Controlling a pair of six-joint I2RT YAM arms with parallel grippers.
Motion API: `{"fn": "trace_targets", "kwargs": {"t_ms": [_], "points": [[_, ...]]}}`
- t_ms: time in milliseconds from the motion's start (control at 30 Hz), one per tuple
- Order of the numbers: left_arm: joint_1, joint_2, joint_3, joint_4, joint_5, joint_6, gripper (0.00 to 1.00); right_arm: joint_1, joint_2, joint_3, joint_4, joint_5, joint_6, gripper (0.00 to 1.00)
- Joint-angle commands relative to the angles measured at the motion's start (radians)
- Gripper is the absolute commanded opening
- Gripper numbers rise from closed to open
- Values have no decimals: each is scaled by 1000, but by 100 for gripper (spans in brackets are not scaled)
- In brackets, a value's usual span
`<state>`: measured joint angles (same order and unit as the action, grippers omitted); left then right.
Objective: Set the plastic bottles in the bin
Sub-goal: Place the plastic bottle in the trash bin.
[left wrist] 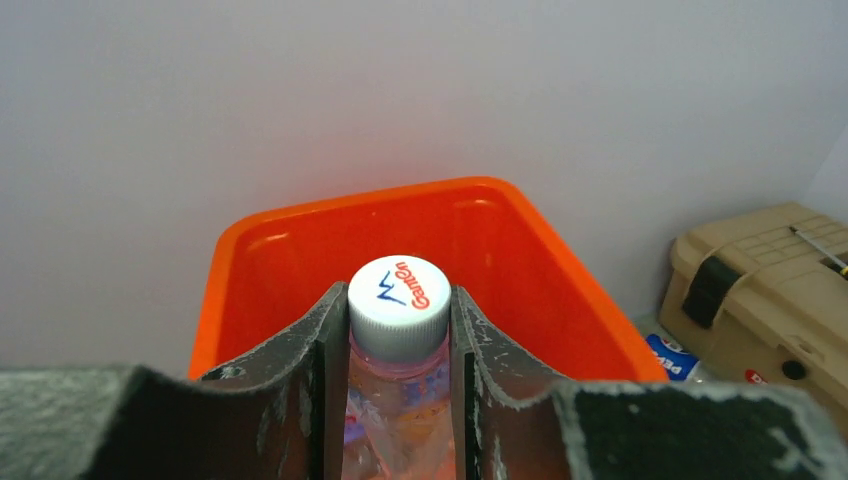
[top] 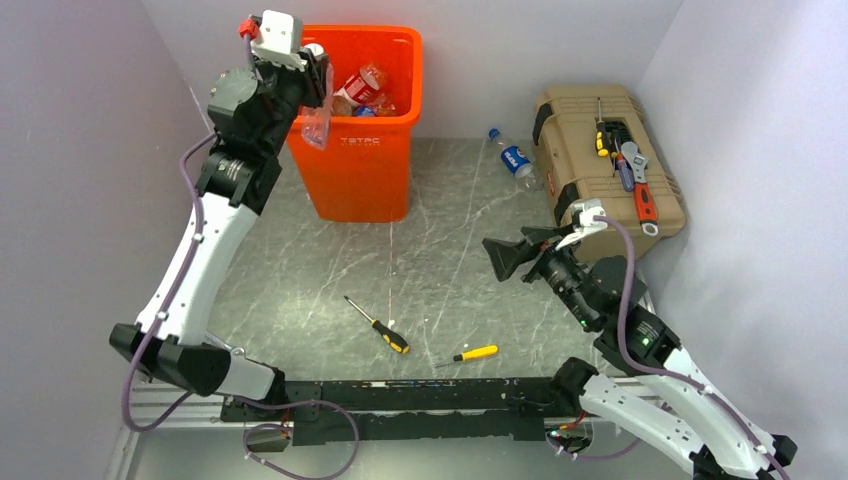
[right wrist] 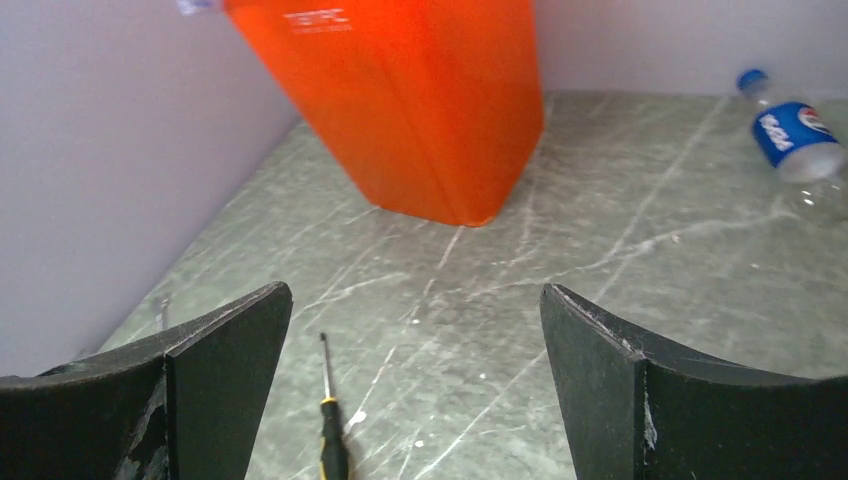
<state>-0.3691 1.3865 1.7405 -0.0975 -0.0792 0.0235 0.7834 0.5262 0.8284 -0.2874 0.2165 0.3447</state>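
My left gripper is shut on a clear crushed plastic bottle, held high at the left rim of the orange bin. In the left wrist view the two fingers clamp the bottle's neck just under its white cap, with the bin's inside beyond it. Several bottles lie inside the bin. A blue-labelled bottle lies on the floor by the toolbox, also seen as the bottle at the right wrist view's upper right. My right gripper hangs open and empty over the floor.
A tan toolbox with tools on its lid stands at the right wall. Two yellow-handled screwdrivers lie on the floor near the front rail. One screwdriver shows below my right gripper. Walls close in on three sides.
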Motion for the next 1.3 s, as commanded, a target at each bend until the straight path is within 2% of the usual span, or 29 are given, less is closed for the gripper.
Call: {"fn": "trace_targets", "kwargs": {"t_ms": [0, 267, 400, 500, 633, 867, 1100, 1267], "points": [[78, 33, -13, 207, 118, -57, 0, 2, 31, -9, 88, 193, 22, 100], [96, -3, 10, 293, 239, -160, 0, 1, 138, 41, 155, 282, -26, 100], [96, -61, 3, 302, 249, -152, 0, -2, 211, 78, 196, 403, -31, 100], [97, -19, 29, 266, 236, -117, 0, -31, 303, 111, 245, 452, -26, 100], [114, 122, 63, 216, 189, -119, 0, -183, 536, 227, 200, 390, 40, 100], [221, 300, 17, 323, 223, -285, 0, -349, 896, 323, 393, 393, -64, 100], [249, 325, -69, 375, 259, -327, 0, -459, 1313, 596, 399, 395, -203, 100], [249, 289, -132, 379, 275, -300, 0, -515, 1523, 733, 399, 368, -255, 100]]}}
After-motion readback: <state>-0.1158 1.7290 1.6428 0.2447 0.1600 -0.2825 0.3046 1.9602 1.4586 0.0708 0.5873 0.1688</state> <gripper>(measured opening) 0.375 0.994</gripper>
